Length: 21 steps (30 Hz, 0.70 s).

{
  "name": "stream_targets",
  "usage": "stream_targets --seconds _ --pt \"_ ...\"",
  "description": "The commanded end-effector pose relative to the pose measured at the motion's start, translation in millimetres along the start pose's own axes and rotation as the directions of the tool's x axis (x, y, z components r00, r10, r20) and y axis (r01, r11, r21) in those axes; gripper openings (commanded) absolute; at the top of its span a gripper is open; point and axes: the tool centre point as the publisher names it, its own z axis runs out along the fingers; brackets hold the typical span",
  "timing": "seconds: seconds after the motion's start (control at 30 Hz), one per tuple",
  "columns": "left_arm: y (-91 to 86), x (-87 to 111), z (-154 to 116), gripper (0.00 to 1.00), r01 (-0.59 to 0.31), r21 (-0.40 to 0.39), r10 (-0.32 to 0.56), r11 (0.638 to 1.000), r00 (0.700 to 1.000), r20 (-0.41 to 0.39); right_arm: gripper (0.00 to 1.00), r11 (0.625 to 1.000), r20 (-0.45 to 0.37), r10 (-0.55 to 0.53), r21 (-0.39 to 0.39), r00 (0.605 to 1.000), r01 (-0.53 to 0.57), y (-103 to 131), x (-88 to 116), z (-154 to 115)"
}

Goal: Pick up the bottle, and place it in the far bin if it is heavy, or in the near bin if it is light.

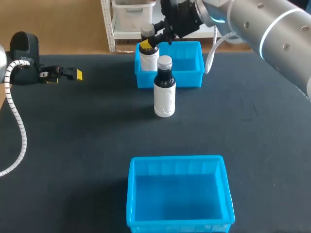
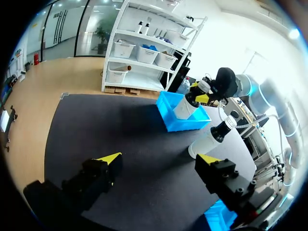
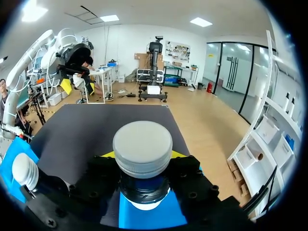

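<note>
One bottle (image 1: 148, 57) is held by its neck in the right gripper (image 1: 148, 42), upright at the left end of the far bin (image 1: 187, 80), so placing is judged underway and release is called for; the left gripper (image 2: 159, 159) is spread wide.

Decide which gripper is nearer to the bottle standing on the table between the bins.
Right. The right gripper holds a second bottle at the far bin, just behind the standing bottle. The left gripper is far off to its left, open.
</note>
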Motion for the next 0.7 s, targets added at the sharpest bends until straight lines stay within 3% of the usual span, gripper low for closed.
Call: stream_targets --seconds 0.03,0.7 --pt "0.0 0.0 0.0 1.00 0.000 0.000 0.000 1.000 1.000 0.000 0.00 0.578 0.001 0.007 -0.816 1.000 -0.003 -11.5 -1.3 3.5" --pt "0.0 0.0 0.0 1.00 0.000 0.000 0.000 1.000 1.000 0.000 0.00 0.571 -0.008 0.031 -0.820 0.999 -0.024 -12.3 5.3 7.0"
